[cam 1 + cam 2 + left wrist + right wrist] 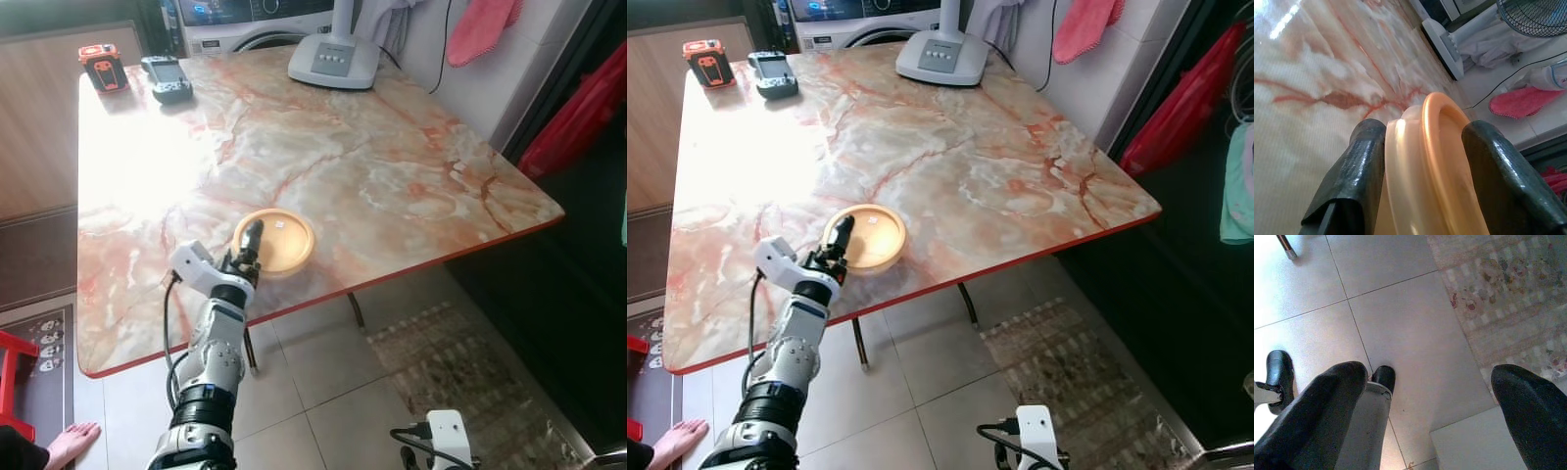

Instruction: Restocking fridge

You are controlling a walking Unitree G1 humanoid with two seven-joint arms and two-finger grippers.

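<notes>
Silver left arm reaches up and forward over the marble table (392,176) near edge. Left gripper (1422,161) straddles the rim of the orange bowl (279,238), fingers part-open, one each side, close against it. Right gripper (1430,401) hangs spread wide above floor tiles (1400,308).

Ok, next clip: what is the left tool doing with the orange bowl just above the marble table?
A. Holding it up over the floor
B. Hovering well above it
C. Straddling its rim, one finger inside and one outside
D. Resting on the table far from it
C: the left wrist view shows the orange bowl's rim between the left tool's two black fingers, with the bowl held just above the marble table.
</notes>
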